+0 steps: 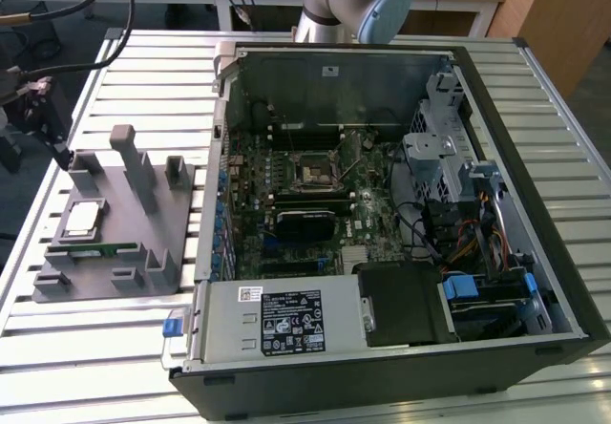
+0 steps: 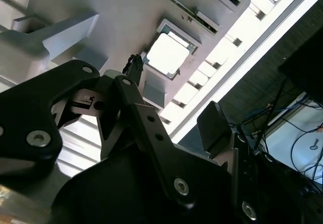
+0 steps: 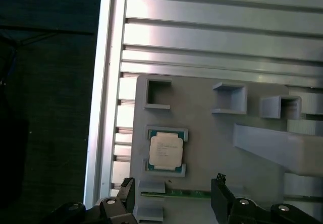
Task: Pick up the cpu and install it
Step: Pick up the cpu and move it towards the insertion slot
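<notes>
From where I stand, the cpu (image 3: 165, 151) looks like a light, stiff little plate that would weigh almost nothing in a grip. I would reckon it delicate all the same. The smooth metal top is probably slippery, and the underside is best left untouched. The sensible hold, to my eye, is across two opposite edges of the greenish rim, squarely, since it lies low in its pocket and little of its side stands proud.

It is a flat square chip with a silvery-grey lid, some faint marking on it, and a greenish rim showing at the corners. It sits face up in a shallow framed recess of the grey fixture (image 3: 202, 133). The fixture lies on the slatted tabletop (image 1: 115, 348) at the exterior view's left, well apart from the open computer case (image 1: 382, 204) and its black-framed socket (image 1: 313, 171). A narrow green memory stick (image 3: 176, 193) lies just beside the chip.

The tool (image 3: 173, 186) hangs above the fixture near the chip, its fingers (image 3: 220, 183) spread wide with nothing between them.
</notes>
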